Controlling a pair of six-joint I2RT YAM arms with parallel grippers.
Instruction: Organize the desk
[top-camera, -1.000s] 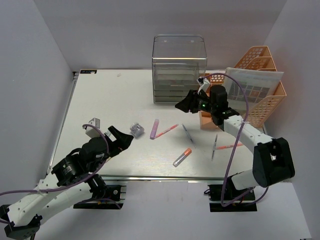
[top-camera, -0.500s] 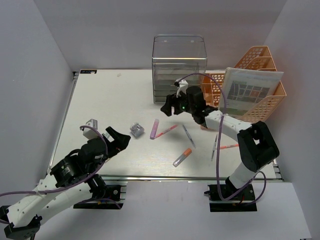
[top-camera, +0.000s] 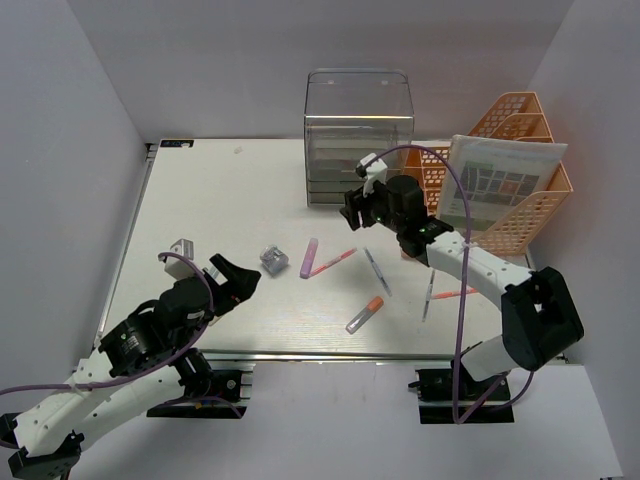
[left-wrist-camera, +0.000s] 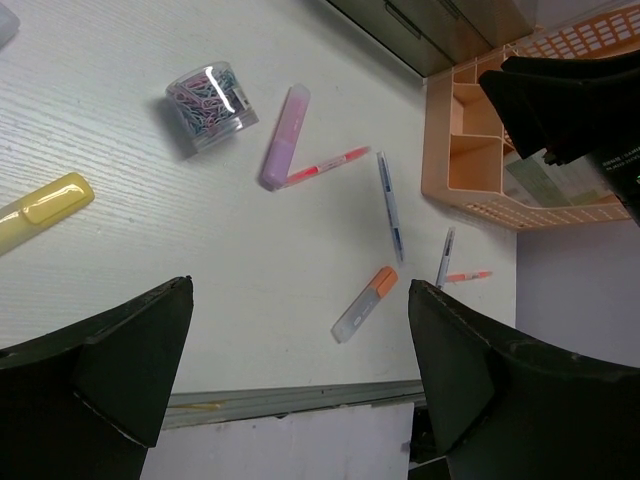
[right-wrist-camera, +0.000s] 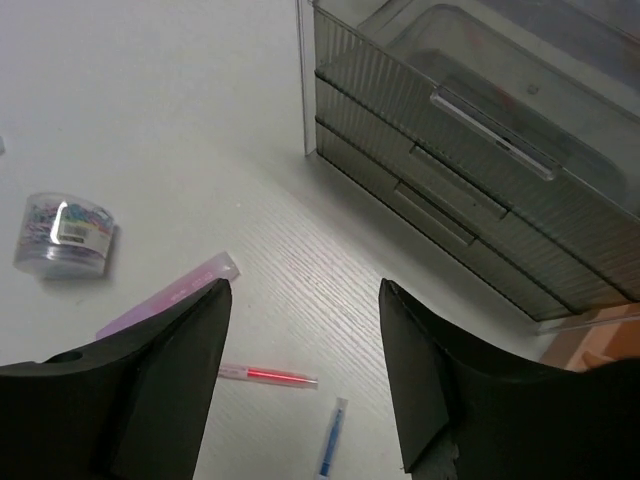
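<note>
Jaws on both my arms: wide, empty. Centre right jaws across pink pen (right-wrist-camera: 268, 375) before closing.

Top external camera looked steeply down at flat white desk (top-camera: 220, 190) from high, far in front of clear plastic drawer box (top-camera: 358, 140). Left wrist camera faced box obliquely from well front-left; right wrist camera hung close before it. All shared clear tub of coloured paper clips (top-camera: 273, 258).

Left gripper (left-wrist-camera: 300, 290), right gripper (right-wrist-camera: 305, 286) agape
</note>
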